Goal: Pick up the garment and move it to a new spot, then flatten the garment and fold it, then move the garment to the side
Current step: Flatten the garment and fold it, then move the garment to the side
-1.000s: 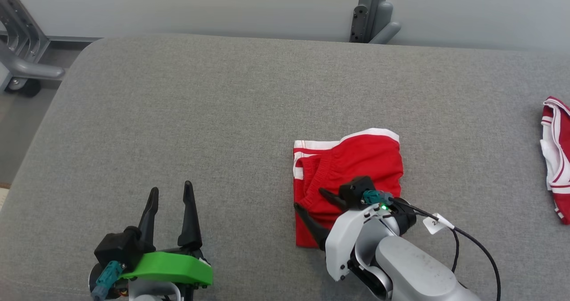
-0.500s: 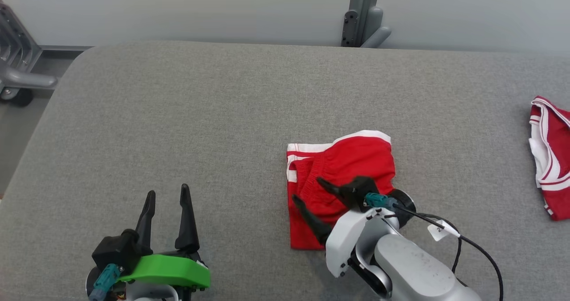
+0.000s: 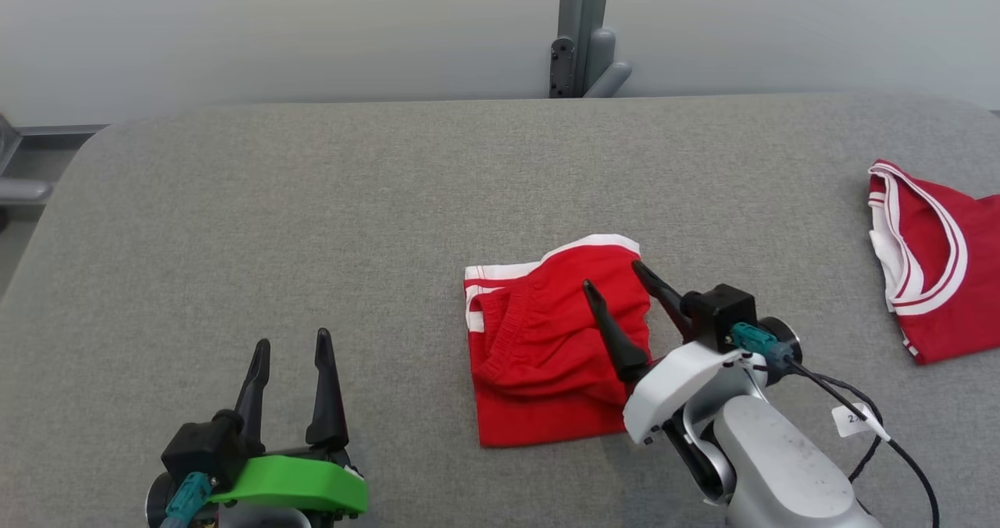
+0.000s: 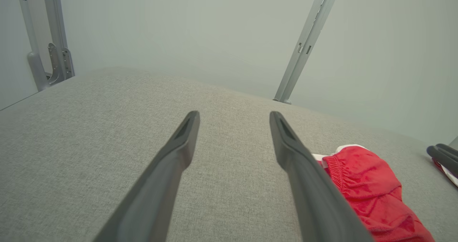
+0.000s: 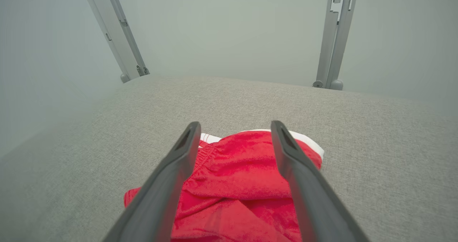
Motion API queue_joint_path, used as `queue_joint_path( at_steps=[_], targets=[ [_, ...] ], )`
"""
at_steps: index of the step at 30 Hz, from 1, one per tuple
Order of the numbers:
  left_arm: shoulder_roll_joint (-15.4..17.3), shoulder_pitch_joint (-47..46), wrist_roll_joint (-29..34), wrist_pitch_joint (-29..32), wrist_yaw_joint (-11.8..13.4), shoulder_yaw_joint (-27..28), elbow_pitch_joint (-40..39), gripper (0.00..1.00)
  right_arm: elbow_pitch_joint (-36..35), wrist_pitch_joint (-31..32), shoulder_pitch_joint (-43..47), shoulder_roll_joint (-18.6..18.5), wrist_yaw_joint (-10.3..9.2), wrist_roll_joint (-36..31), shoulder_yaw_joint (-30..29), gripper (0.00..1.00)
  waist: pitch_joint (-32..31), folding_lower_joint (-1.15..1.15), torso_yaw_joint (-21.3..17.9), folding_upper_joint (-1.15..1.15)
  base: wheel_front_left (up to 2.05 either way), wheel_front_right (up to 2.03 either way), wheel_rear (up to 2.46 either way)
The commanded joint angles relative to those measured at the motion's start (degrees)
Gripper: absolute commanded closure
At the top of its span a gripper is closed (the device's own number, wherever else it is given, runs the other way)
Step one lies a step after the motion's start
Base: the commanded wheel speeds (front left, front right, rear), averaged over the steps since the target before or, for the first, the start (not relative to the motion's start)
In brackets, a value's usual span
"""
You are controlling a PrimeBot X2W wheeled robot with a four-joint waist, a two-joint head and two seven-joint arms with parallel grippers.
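The head camera has swung since a second ago, so the whole scene sits lower and further left. Allowing for that, the right gripper (image 3: 612,275) has really moved. It lay across the lower middle of the garment (image 3: 547,356) with its fingers aimed left. Now it stands at the garment's right edge with its fingers pointing up and away. The left gripper (image 3: 291,339) has kept its place near the front edge of the worktop (image 3: 312,200). The garment itself looks unchanged in shape.

It lies folded in the middle of the worktop, red with white trim along its far edge. Its near right corner is hidden behind the right gripper's pale wrist. A second red garment (image 3: 933,270) at the far right is cut off by the frame. The small tag on the right arm's cable is too small to read.

Both pairs of fingers are spread wide with nothing between them. In its wrist view the right gripper (image 5: 235,124) frames the garment (image 5: 236,177), but I cannot tell whether the fingers touch the cloth. The left gripper (image 4: 233,114) points over bare worktop, the garment (image 4: 361,184) off to its right.
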Motion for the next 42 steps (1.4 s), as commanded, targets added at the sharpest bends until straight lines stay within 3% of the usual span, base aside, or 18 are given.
queue_joint_path(
  at_steps=[1,16,25,42],
  targets=[
    [0.02,0.70,0.28,-0.12,0.14,0.22,-0.27,0.00,-0.72,-0.47,1.14,-0.10,-0.02,-0.74,-1.17,0.00,-0.48,0.00,-1.08,0.40,0.00,0.00,0.00],
    [0.65,2.23,4.32,-0.12,0.26,2.34,-1.72,0.00,-18.38,-0.92,14.89,-0.07,-0.02,-7.29,-18.53,0.00,-1.00,0.00,-4.01,0.40,0.00,0.00,0.00],
    [0.42,4.24,5.84,-0.12,-0.09,4.30,-1.87,0.00,-23.25,-0.94,20.75,-0.08,-0.02,-5.49,-20.35,0.00,-1.50,0.00,-4.67,0.40,0.00,0.00,0.00],
    [0.13,4.36,6.59,-0.12,-0.68,4.99,-1.60,0.00,-23.52,-0.95,20.96,-0.08,-0.02,-4.34,-21.81,0.00,-1.33,0.00,-3.87,0.40,0.00,0.00,0.00]
  ],
)
